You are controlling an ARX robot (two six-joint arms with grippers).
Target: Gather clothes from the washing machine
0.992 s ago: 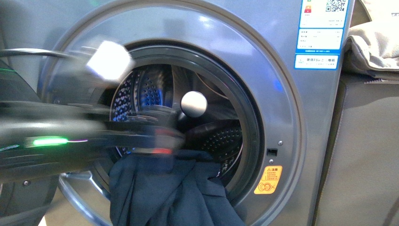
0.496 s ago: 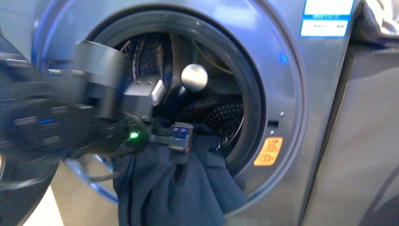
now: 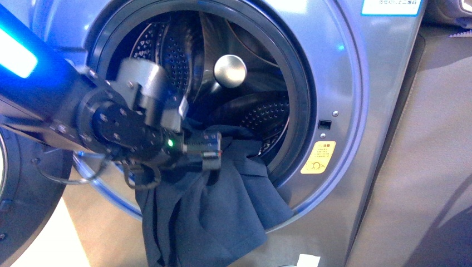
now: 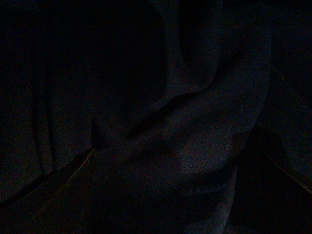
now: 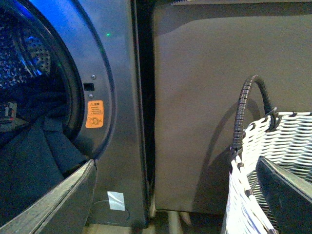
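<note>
Grey washing machine (image 3: 378,83), door open: navy clothes (image 3: 211,217) draped over its edge, hanging outside; probably soft, light, limp. My left hand (image 3: 207,149) at the top fold, hold unclear. Best grasped at that bunched fold.

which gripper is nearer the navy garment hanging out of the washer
Left. The left gripper is against the clothes at the washing machine opening; the right gripper hangs apart, beside the basket.

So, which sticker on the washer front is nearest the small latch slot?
The yellow sticker, just below the latch slot. The blue-white label sits far higher, at the top edge.
</note>
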